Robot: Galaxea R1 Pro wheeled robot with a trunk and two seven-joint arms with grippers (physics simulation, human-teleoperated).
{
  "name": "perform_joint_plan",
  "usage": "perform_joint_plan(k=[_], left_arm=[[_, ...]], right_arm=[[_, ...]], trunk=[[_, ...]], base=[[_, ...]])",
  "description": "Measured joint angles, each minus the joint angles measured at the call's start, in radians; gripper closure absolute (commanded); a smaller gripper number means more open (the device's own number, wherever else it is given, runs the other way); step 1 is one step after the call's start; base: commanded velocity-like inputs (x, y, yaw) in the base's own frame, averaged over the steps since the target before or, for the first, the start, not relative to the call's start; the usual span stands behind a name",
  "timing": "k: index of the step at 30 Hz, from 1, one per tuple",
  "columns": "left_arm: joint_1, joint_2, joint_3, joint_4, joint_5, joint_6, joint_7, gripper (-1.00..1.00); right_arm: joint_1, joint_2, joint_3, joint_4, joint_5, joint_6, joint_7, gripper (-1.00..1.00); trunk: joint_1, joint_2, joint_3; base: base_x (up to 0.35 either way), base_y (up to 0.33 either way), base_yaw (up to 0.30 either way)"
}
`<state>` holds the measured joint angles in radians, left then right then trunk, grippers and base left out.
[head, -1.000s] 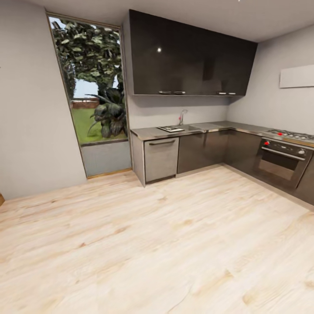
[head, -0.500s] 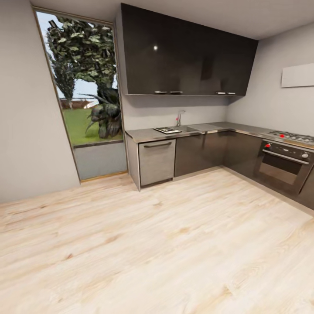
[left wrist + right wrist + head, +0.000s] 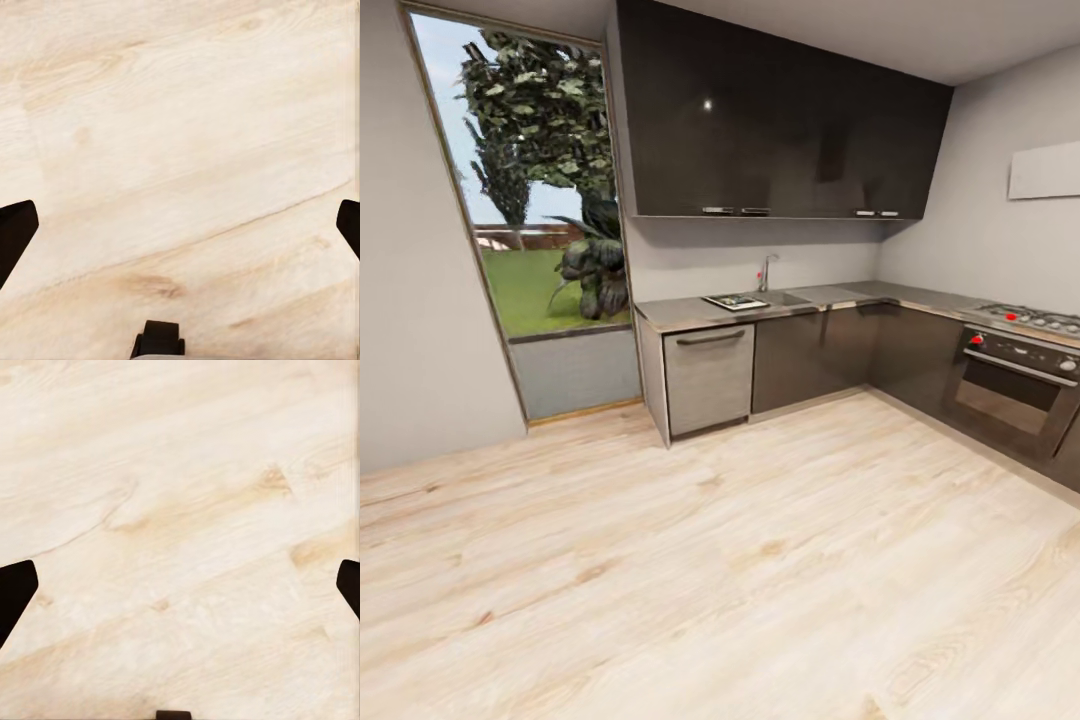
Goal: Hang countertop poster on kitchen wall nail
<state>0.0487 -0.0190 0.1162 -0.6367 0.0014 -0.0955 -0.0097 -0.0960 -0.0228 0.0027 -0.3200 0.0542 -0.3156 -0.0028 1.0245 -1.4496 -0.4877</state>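
The poster [image 3: 736,301] lies flat on the grey kitchen countertop [image 3: 680,313], just left of the sink and its chrome tap [image 3: 765,272], far across the room in the head view. The wall nails are too small to make out from here. My left gripper [image 3: 180,229] is open over the bare pale wooden floor, its dark fingertips [image 3: 15,232] wide apart at the frame's edges. My right gripper [image 3: 180,592] is open in the same way above the floor, nothing between its fingertips [image 3: 15,592].
Dark wall cupboards [image 3: 780,120] hang above the L-shaped counter. A dishwasher front [image 3: 708,375] sits under the poster's end; an oven [image 3: 1015,385] and gas hob [image 3: 1035,320] stand at the right. A tall window [image 3: 535,220] is at the left. Wide wooden floor [image 3: 710,560] lies between me and the counter.
The whole head view has shifted: the kitchen units and window slide left and grow slightly, so the camera has turned right and come a little closer.
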Motion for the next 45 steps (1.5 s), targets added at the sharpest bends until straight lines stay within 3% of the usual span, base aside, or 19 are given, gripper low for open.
perform_joint_plan(k=[45], left_arm=[[0.0, 0.0, 0.0, 0.0, 0.0, 0.0, 0.0, -1.0]], right_arm=[[0.0, 0.0, 0.0, 0.0, 0.0, 0.0, 0.0, -1.0]], trunk=[[0.0, 0.0, 0.0]], base=[[0.311, -0.13, 0.0]])
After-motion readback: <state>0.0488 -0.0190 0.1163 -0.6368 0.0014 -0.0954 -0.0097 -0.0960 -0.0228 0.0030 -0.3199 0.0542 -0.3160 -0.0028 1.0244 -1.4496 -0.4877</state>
